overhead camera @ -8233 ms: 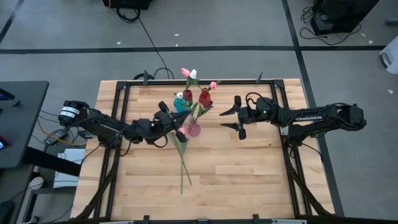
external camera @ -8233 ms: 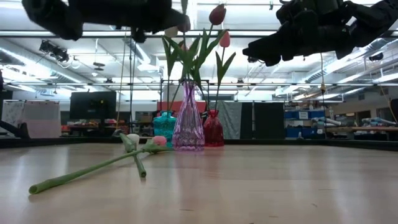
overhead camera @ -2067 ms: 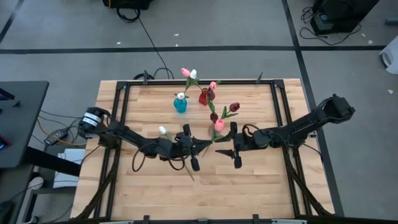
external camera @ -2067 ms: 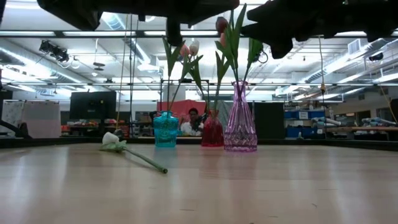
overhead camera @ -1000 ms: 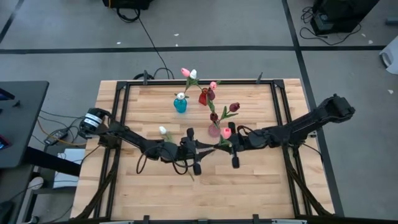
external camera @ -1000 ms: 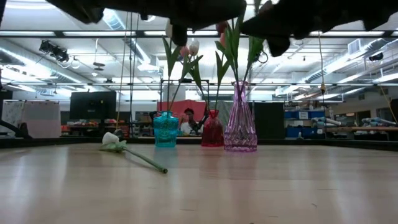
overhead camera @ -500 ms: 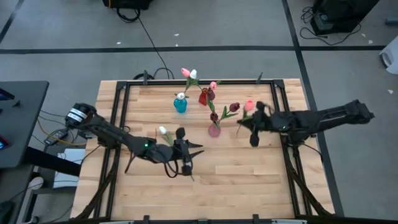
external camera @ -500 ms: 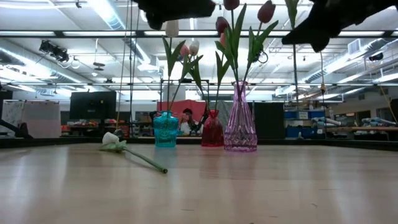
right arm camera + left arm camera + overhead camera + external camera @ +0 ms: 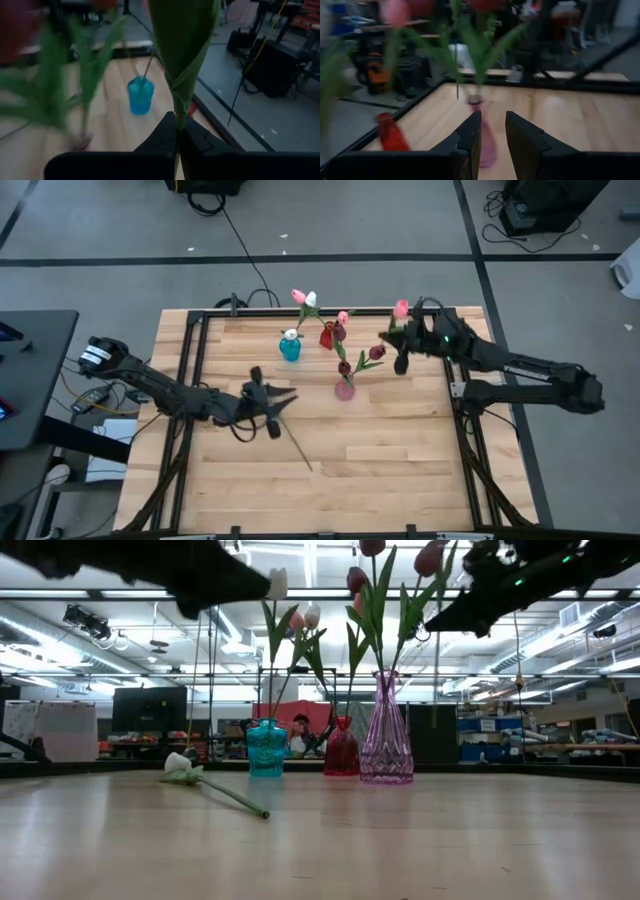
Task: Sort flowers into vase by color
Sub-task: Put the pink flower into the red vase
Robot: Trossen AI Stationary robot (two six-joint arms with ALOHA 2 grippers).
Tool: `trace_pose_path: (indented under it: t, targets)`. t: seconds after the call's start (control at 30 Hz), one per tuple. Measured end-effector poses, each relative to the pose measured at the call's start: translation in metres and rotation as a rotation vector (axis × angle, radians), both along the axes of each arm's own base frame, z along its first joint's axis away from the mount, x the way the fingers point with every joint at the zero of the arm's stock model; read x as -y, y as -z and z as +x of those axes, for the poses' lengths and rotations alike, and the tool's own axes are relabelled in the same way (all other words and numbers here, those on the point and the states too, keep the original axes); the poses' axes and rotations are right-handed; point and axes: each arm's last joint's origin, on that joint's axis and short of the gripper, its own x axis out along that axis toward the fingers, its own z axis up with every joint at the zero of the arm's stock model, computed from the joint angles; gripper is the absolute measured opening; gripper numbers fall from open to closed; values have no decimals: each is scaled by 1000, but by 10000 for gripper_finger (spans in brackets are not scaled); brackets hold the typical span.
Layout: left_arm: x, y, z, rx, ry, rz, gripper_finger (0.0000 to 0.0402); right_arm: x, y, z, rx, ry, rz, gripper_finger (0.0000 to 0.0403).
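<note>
My right gripper (image 9: pixel 400 345) is raised near the table's far right and shut on a pink tulip (image 9: pixel 401 309). My left gripper (image 9: pixel 268 402) is open and empty left of the table's middle, above a white tulip (image 9: pixel 186 764) that lies flat on the wood, its stem (image 9: pixel 298 448) running toward the near edge. A blue vase (image 9: pixel 290 348) holds a white tulip. A red vase (image 9: pixel 328 336) holds pink and white tulips. A clear pink vase (image 9: pixel 344 388) holds dark red tulips (image 9: pixel 376 352). My right gripper pinches the pink tulip's thin green stem (image 9: pixel 176 131) between its two fingers, just below a folded leaf (image 9: pixel 182 55). The tulip is lifted clear of the table, and its bud (image 9: pixel 401 309) stands out beyond the fingertips toward the table's far edge.
The three vases stand close together at the far middle of the table (image 9: pixel 400 470). Bare wood lies toward the near edge. A black frame rail (image 9: pixel 450 360) runs along the table's right side under my right arm. A person shows far off in the room (image 9: pixel 303 730).
My right gripper has carried the pink tulip from the table's middle toward the far right, past the pink vase, and higher. My left gripper, empty, has drawn back toward the table's left edge. The white tulip has stayed on the wood.
</note>
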Motion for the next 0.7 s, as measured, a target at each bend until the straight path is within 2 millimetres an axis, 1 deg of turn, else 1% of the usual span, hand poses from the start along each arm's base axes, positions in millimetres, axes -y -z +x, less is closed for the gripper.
trace_pose_path:
  t: [0.13, 0.23, 0.33, 0.4, 0.5, 0.7]
  targets:
    - [-9, 12, -18, 67, -33, -26, 92, 34, 4, 9, 73, -38, -13, 14]
    - [-12, 20, -27, 90, -48, -47, 92, 57, 10, 16, 140, -76, -4, 14]
    - [-14, 23, -32, 104, -66, -71, 92, 80, 10, 25, 171, -95, 33, 14]
    - [-14, 24, -33, 102, -73, -73, 92, 93, 7, 33, 174, -111, 47, 14]
    - [-14, 25, -33, 100, -73, -72, 92, 110, 3, 47, 171, -128, 57, 14]
    - [-14, 25, -33, 99, -74, -72, 92, 133, -8, 73, 193, -174, 78, 14]
